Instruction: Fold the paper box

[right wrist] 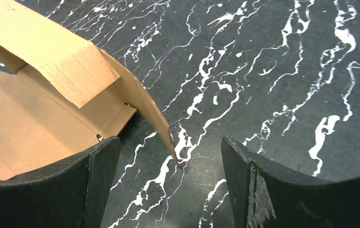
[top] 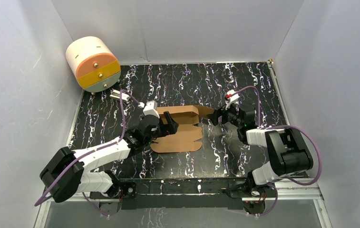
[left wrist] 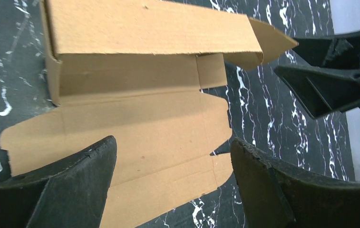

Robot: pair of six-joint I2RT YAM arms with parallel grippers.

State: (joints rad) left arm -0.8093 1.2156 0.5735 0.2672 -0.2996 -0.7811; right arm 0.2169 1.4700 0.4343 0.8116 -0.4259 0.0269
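Our left hand (left wrist: pixel 172 141) hangs spread over the box (left wrist: pixel 135 118) at the middle of the counter (top: pixel 244 80); our right hand (right wrist: pixel 170 138), spread, flanks its end.

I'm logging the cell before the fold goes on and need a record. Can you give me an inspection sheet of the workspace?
Surface: black table with white veining.
Job's things: paper box mid-table, part-folded; far panel raised, near panel flat.
Clutter: cylindrical drawer unit at the far-left corner.
Grippers: left gripper jaws open over the flat panel; right gripper jaws open at the box's right end flap.
Cables: purple left cable and right cable loop off the arms, neither lying on the box.
Surroundings: white walls on three sides.
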